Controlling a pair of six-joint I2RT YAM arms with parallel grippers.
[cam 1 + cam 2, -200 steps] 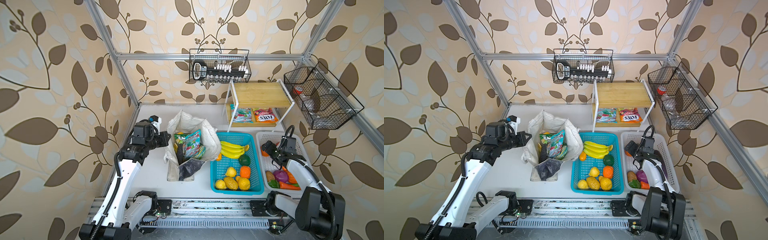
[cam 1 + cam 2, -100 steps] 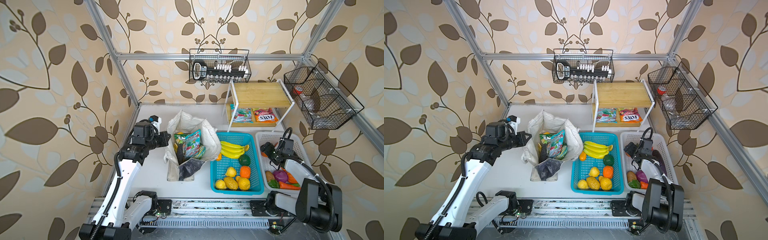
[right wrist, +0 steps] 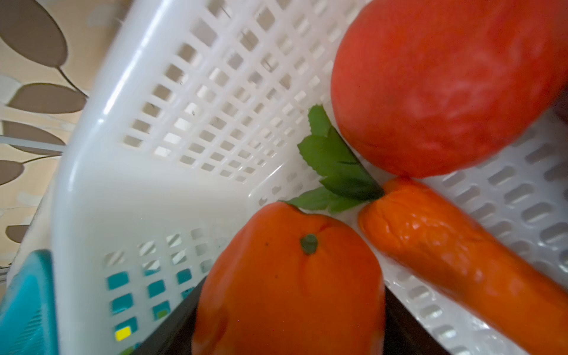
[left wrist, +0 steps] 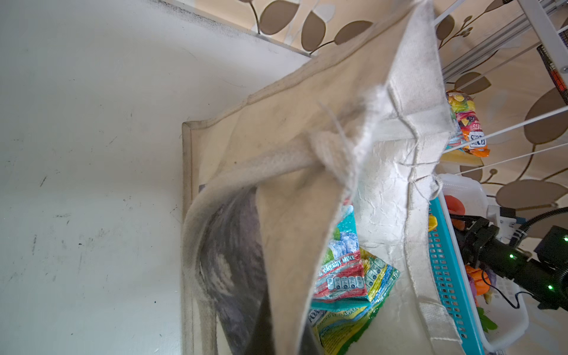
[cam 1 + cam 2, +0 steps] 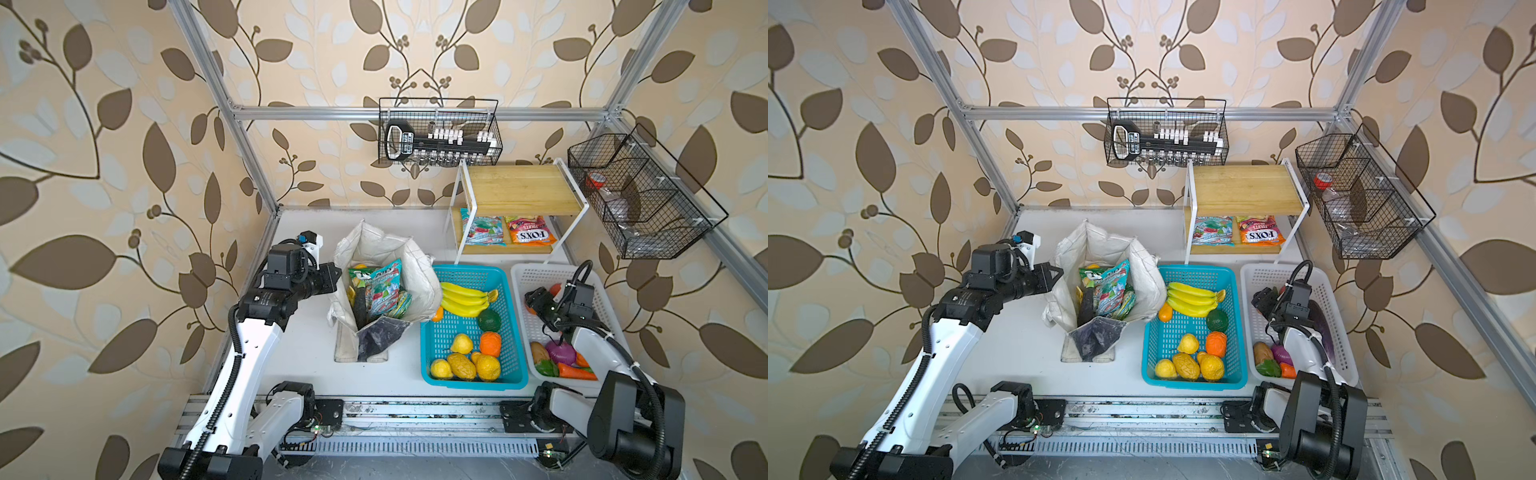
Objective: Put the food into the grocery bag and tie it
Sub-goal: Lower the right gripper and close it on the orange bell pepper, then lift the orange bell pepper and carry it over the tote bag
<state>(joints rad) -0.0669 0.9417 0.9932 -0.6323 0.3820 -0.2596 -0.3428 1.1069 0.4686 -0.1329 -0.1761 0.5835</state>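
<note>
**Left side.** Left gripper [image 5: 332,276] at the left rim of the grocery bag [image 5: 419,266] in both top views, pressed together on that rim (dark fingertips at the bottom edge of the left wrist view, one on each side of the canvas fold; raised canvas and a thick handle [image 4: 252,166] close to the lens). Bag upright on the table [image 5: 311,353], mouth open, dark marbled print on the near face. Inside the bag: glossy snack packets [image 5: 380,286] in green, yellow and light blue, standing on edge.

**Right side.** Right gripper [image 5: 532,302] low inside the white basket [image 5: 540,270], toward its far end. In the right wrist view, round orange [image 3: 289,270] between the two dark fingers [image 3: 178,322], one on each side (gripping or merely bracketing: not discernible). Carrot [image 3: 445,246] just beside the orange, leafy end toward the basket corner. Larger red fruit [image 3: 445,83] close beyond the carrot.

**Middle.** Banana bunch [image 5: 463,297] at the far end of the blue basket [image 5: 465,270], itself between the bag and the white basket. Other toy fruit [image 5: 461,365] at the near end of the same basket.
</note>
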